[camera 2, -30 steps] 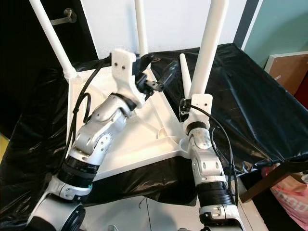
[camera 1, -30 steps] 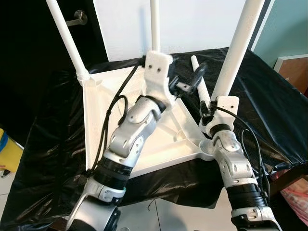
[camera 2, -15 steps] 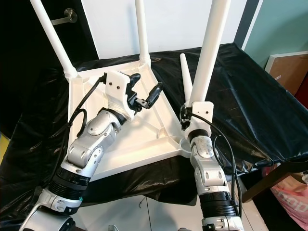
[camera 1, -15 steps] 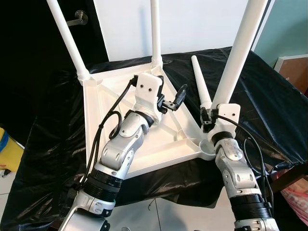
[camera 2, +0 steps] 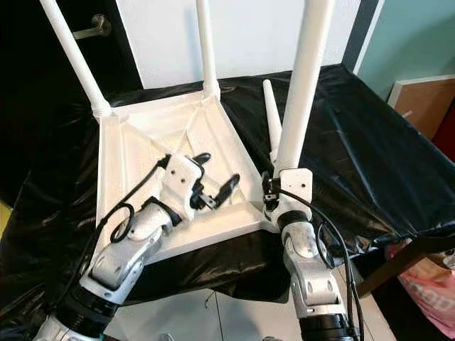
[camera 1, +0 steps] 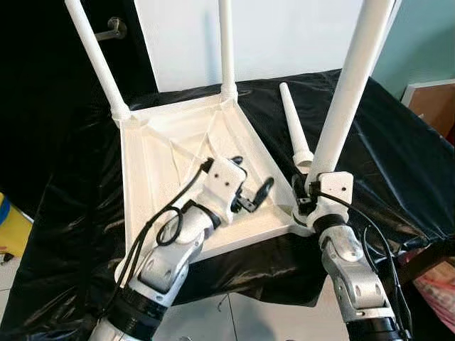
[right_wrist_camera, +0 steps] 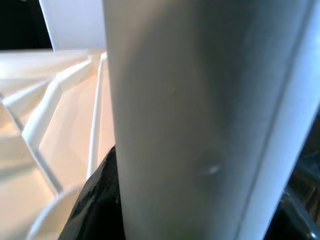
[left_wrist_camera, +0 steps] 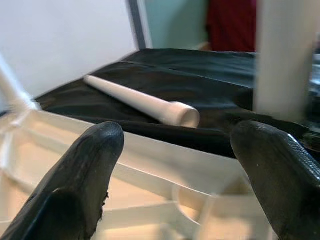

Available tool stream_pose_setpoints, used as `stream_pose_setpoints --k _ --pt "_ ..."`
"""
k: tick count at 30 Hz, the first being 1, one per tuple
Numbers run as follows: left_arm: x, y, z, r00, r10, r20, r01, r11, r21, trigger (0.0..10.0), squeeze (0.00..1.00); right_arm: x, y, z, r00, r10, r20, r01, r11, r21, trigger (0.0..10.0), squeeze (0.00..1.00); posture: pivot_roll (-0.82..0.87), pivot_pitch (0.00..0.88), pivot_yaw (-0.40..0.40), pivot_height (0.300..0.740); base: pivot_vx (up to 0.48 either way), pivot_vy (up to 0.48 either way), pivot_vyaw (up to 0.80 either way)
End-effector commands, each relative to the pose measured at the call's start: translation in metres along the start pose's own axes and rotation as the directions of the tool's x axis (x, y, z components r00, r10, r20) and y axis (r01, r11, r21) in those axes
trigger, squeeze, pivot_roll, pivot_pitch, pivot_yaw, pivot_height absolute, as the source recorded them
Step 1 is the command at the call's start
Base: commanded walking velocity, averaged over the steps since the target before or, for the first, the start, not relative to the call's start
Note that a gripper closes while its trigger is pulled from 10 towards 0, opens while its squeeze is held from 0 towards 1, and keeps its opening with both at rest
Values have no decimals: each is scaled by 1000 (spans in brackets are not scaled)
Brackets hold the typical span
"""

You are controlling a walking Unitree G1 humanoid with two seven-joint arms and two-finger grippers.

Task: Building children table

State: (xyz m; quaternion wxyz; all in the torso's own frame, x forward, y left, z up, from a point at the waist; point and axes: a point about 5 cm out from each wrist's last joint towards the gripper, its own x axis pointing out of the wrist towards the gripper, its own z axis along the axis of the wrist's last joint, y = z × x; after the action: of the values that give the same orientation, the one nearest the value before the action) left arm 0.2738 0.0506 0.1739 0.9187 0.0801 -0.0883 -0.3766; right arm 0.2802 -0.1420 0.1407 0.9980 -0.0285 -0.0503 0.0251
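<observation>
On the black-covered table [camera 1: 398,163] lies the upturned white tabletop [camera 1: 170,163]. Over its near edge, the left gripper [camera 1: 250,186] hovers with fingers wide apart. The right gripper [camera 1: 304,193] clasps an upright leg [camera 1: 348,85] at the near corner; a loose leg [camera 1: 293,121] lies just beside.

Left gripper [camera 1: 250,193] nearer (lower over tabletop [camera 1: 153,163])

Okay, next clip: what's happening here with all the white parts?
A small white table top lies upside down on a black-covered surface. Two legs stand in its far corners. The right end effector is shut on a third leg, held upright at the near right corner socket. The left end effector hovers open over the underside. A fourth leg lies loose on the cover.
</observation>
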Motion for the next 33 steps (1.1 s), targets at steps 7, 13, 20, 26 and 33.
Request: stream_pose_setpoints --k 7,13,20,26,33 --pt "-8 -5 -4 996 -79 -33 79 997 9 10000 0 -6 2 -6 999 22 -35 -22 1000 -15 10000 0 -176 34 21 740 0 0 0" --pt "-10 -8 -5 993 -107 -45 107 994 8 10000 0 -6 0 -10 999 25 -46 -25 1000 -15 10000 0 -174 38 21 740 0 0 0" --pt "-11 -9 -5 992 -120 -50 121 993 10 10000 0 -2 -5 -19 998 25 -62 -25 1000 -3 10000 0 -173 46 23 740 0 0 0" --pt "-11 -8 -4 991 -120 -55 121 993 14 10000 0 1 -4 -24 996 41 -76 -40 999 14 10000 0 -169 50 26 740 0 0 0" --pt "-11 -7 -3 991 -120 -56 122 992 21 10000 0 0 -1 -31 993 75 -86 -73 997 20 10000 0 -165 59 29 740 0 0 0"
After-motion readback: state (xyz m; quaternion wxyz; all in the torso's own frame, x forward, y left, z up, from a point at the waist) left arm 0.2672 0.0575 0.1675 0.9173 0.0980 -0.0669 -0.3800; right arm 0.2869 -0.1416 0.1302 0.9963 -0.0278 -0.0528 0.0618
